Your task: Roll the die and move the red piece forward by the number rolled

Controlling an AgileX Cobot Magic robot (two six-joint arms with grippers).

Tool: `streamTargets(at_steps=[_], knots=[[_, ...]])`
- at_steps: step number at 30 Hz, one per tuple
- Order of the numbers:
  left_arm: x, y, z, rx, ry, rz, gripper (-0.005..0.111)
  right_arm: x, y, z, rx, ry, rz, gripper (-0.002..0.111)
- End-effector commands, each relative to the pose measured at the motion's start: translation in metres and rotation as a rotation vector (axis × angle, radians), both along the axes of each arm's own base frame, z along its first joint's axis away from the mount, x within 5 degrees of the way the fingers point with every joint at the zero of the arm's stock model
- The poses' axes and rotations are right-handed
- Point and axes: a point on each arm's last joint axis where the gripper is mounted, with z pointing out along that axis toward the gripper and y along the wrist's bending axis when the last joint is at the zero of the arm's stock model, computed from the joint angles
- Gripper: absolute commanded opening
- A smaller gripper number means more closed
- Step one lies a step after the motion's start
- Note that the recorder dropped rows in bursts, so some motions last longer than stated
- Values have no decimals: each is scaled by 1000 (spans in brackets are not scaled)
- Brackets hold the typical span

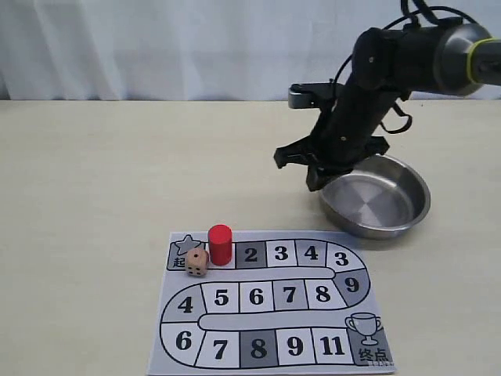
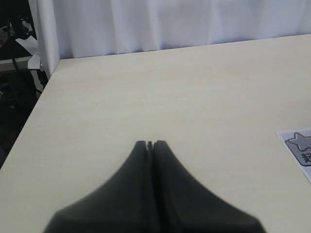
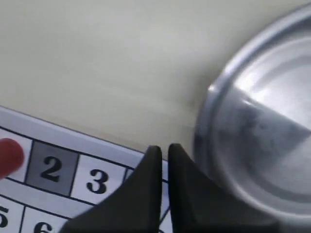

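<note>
The steel bowl (image 1: 376, 197) holds nothing; the die (image 1: 196, 262) lies on the board (image 1: 270, 301).

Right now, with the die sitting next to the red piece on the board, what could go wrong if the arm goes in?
1. The die touches or nearly touches the red piece, so grasping either could knock the other.
2. The right gripper hangs beside the bowl rim and could clip it when moving.
3. The board looks like thin paper and may slide if dragged.
</note>
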Motion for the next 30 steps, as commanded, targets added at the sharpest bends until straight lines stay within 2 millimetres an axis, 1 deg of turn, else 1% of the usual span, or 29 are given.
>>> streamTargets(at_steps=[1,8,18,24,30], knots=[[0,0,0,-9,-8,1,0,8,-36,4,-14,12,-71,4],[0,0,0,-9,-8,1,0,14,-79,3,-38,28,-118,4],[0,0,0,-9,-8,1,0,18,-125,3,-68,24,-210,4],[0,0,0,-9,-8,1,0,17,-135,2,-96,28,-217,4],[0,0,0,-9,-8,1,0,16,-135,2,-97,42,-215,4]])
